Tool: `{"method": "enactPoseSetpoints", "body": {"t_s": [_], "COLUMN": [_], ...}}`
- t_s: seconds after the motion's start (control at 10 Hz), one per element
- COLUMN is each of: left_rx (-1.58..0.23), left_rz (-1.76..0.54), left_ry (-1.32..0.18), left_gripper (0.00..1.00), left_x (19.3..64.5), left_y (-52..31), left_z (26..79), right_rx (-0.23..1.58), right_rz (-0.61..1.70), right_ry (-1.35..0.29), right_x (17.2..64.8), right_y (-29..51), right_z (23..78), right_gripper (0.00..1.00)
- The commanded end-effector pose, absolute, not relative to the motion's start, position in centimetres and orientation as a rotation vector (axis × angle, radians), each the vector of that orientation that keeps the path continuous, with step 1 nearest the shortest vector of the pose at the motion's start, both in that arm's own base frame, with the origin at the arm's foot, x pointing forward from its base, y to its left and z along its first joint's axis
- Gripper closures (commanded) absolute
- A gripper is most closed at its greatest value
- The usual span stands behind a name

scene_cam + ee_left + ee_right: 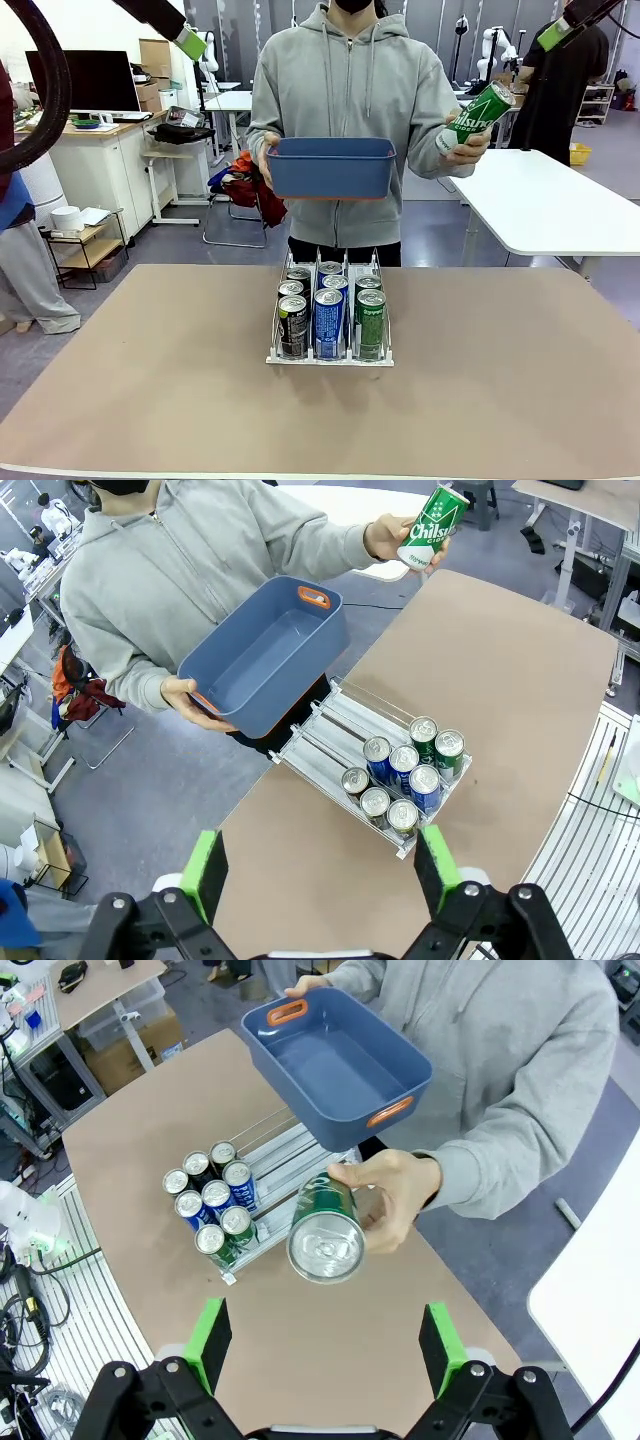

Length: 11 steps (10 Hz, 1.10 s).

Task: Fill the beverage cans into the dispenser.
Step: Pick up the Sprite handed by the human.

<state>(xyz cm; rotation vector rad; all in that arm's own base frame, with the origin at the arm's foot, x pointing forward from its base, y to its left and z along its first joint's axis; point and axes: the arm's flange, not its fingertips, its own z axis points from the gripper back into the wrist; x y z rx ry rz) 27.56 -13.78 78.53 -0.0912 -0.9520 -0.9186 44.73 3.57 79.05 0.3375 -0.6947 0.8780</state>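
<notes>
The white wire dispenser (330, 361) stands mid-table, holding several beverage cans in three lanes: black-and-grey (293, 324), blue (328, 320) and green (370, 320). From above, the dispenser (338, 718) has bare rear lanes, with the cans (404, 772) bunched at the front lip. The person at the far side holds up another green can (478, 120) (430, 528) (325, 1232) in one hand. My left gripper (322, 878) hangs open high above the table's near edge. My right gripper (325, 1352) hangs open above the held can, nothing between its fingers.
The person's other hand holds an empty blue plastic bin (330, 168) (265, 655) (335, 1065) over the table's far edge. A white table (550, 205) stands behind on the right, a desk with a monitor (95, 80) on the left. Brown tabletop surrounds the dispenser.
</notes>
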Motion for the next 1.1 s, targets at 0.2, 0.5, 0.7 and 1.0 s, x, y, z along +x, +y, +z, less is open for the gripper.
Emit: {"method": "enactPoseSetpoints", "body": {"t_s": [0.2,0.5,0.7,1.0], "left_rx": [-0.107,-0.107,-0.107,-0.107], "left_rz": [-0.933,-0.933,-0.933,-0.933], "left_ry": [-0.948,-0.948,-0.948,-0.948], "left_gripper": [0.0,0.0,0.0,0.0], "left_x": [27.7,27.7,27.7,27.7], "left_y": [-13.5,-13.5,-13.5,-13.5], "left_z": [78.4,78.4,78.4,78.4], "right_rx": [0.413,0.429,0.44,0.445], "right_rz": [0.923,0.944,0.945,0.94], "right_ry": [-0.642,-0.578,-0.595,-0.571], "right_x": [45.9,46.9,47.9,49.0], "right_y": [5.2,5.9,6.3,6.4], "right_z": [76.9,75.5,74.3,73.2], "right_gripper": [0.0,0.0,0.0,0.0]}}
